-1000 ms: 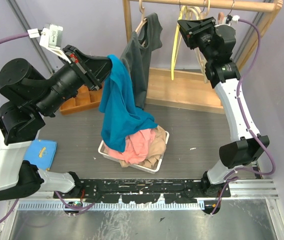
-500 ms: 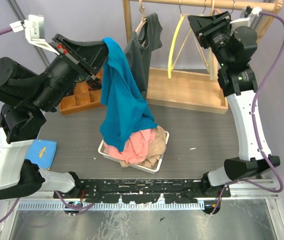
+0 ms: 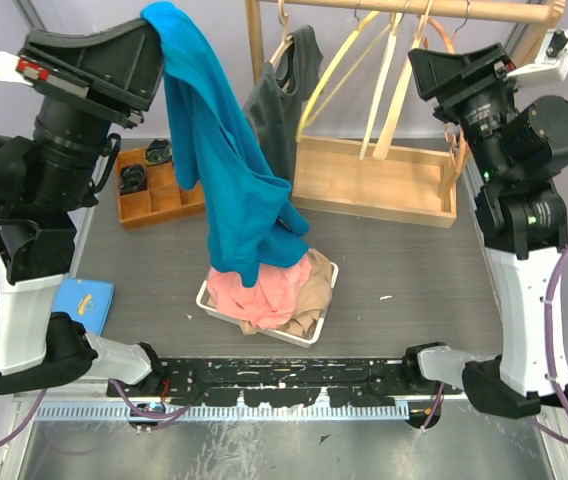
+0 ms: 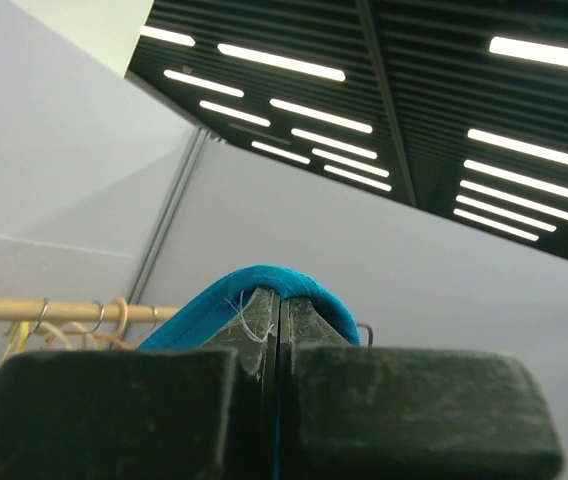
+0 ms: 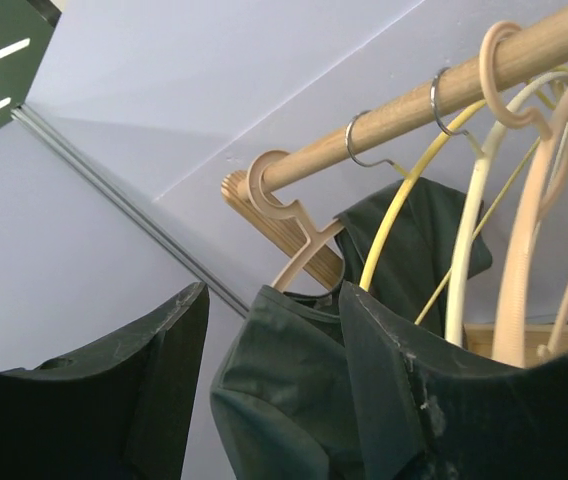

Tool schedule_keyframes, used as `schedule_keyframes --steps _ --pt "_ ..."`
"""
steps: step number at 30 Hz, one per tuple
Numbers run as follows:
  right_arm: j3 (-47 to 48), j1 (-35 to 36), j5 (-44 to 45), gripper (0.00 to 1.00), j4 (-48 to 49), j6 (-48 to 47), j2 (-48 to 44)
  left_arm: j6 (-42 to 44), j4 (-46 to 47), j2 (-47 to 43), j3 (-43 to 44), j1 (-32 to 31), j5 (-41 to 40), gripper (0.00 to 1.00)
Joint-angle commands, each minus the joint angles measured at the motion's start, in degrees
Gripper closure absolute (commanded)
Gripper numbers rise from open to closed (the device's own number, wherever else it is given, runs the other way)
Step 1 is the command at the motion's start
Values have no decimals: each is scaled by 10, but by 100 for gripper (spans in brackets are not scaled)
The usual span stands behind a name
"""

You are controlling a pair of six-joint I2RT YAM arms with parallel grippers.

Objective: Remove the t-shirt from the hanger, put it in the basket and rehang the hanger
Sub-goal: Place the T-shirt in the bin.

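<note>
Where the overhead view catches it, task item: teal t-shirt [image 3: 229, 190], on no hanger, draped from the upper left of frame to centre, lower end resting on the pink clothes [image 3: 264, 290] in the white basket [image 3: 204, 298].
Overhead, left gripper [image 3: 157, 25]: upper left corner, clamped on the shirt's top fold.
Overhead, right gripper [image 3: 416, 70]: upper right, beside the bare hangers, well apart from the shirt.
Overhead, neighbour: dark vest [image 3: 284, 110] on its own hanger, top centre, close behind the teal cloth.
Left wrist view, grip: jaws pressed together at lower centre, teal hem [image 4: 254, 272] looped over the fingertips; the bite looks thin, possibly a single layer.
Right wrist view, right gripper [image 5: 274, 295]: fingers apart, nothing between them; wooden rail [image 5: 414, 110], yellow hanger [image 5: 389, 225] and the dark vest [image 5: 414, 230] lie beyond, in the right half.
Handling, step judged in hand: carrying the freed shirt to the basket.
Handling, method: hold the clamp firm, draw the shirt toward frame centre, away from vest and rail, lower until the cloth piles up, and only then release.
</note>
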Motion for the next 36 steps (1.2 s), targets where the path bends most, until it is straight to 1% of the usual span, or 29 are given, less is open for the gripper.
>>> schedule_keyframes --steps 1,3,6,8,10,13,19,22,28,32,36 --pt "-27 -1 15 36 -31 -54 -41 -34 86 -6 23 1 10 100" --pt "-41 -1 11 29 -40 -58 -60 -39 90 -6 28 0 8 100" --pt "-59 -2 7 10 -49 -69 -81 -46 87 -5 35 0 6 100" --pt "-67 -1 7 1 -57 -76 -93 -50 77 -9 31 0 5 100" --pt "-70 -1 7 0 -69 -82 -100 -56 69 -17 13 1 3 100" --pt "-83 -1 9 0 -78 -87 -115 -65 52 -39 -36 0 -4 100" --pt "-129 -1 14 0 -77 -104 -158 -71 -27 -99 -141 0 -26 100" --pt "-135 -1 10 0 -88 -106 -167 -77 -56 -117 -184 1 -31 100" --pt "-143 -1 -12 0 -100 -103 -176 -92 -79 -127 -246 0 -32 100" --pt "-150 -1 -13 0 -97 -104 -188 -101 -96 -122 -280 0 -16 100" --pt "-158 -1 -21 1 -97 -107 -203 -94 -83 -139 -352 1 3 100"
